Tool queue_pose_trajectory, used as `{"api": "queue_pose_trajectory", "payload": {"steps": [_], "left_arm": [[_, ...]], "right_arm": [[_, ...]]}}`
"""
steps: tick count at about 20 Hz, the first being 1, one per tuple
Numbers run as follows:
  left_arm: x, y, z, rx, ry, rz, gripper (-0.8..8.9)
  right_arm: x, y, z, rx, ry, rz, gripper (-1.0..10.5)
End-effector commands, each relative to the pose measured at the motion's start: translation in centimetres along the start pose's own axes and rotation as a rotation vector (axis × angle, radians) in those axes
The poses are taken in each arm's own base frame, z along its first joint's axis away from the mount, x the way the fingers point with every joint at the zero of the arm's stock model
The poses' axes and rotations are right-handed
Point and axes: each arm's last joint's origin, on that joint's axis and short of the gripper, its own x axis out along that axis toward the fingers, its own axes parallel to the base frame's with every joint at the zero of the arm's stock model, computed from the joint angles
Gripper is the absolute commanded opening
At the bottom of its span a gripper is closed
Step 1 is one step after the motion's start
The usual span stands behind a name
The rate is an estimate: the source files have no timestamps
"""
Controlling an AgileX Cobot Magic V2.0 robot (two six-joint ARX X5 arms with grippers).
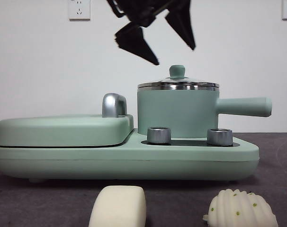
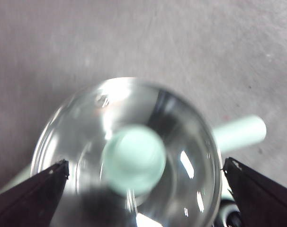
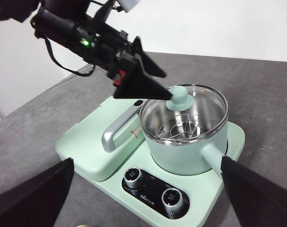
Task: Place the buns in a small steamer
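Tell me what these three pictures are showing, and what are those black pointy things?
They are a robot's hands. The left hand hangs open above the mint-green round pot, right over its glass lid's green knob, holding nothing. One picture looks level across the grey table; the other two come from cameras on each wrist. The right hand waits open farther back, looking down at the cooker. The pot sits on a mint-green cooker base with two silver dials, beside a flat griddle lid. In front lie a smooth cream-white oblong bun and a white ridged shell-shaped bun.
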Motion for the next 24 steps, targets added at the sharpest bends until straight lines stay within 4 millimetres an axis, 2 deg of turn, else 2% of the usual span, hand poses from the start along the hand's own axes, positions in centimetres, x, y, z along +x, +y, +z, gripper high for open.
{"api": "queue_pose_trajectory", "payload": {"steps": [1,7,10,13,20,23,24], "left_arm": [[1.6,-0.7,0.6,0.068,-0.031,0.019,5.27],[3.1,-0.9,0.4,0.071,-0.025,0.058,4.89],[3.2,-0.6,0.2,0.060,-0.007,0.061,4.89],[3.4,-0.4,-0.2,0.044,0.019,0.063,4.32],[4.0,-0.3,-0.4,0.048,0.033,0.062,4.25],[4.2,-0.3,-0.5,0.049,0.038,0.062,3.30],[4.2,-0.3,-0.5,0.049,0.039,0.062,3.30]], "right_arm": [[-0.2,0.2,0.4,-0.001,-0.014,-0.001,5.0],[-0.2,0.2,0.4,-0.001,-0.013,-0.001,5.0],[-0.2,0.2,0.4,-0.001,-0.013,-0.001,5.0],[-0.2,0.2,0.4,-0.001,-0.013,-0.001,5.0],[-0.2,0.2,0.4,-0.002,-0.013,-0.002,5.0],[-0.2,0.2,0.4,-0.001,-0.013,-0.002,5.0],[-0.2,0.2,0.4,-0.001,-0.013,-0.002,5.0]]}}
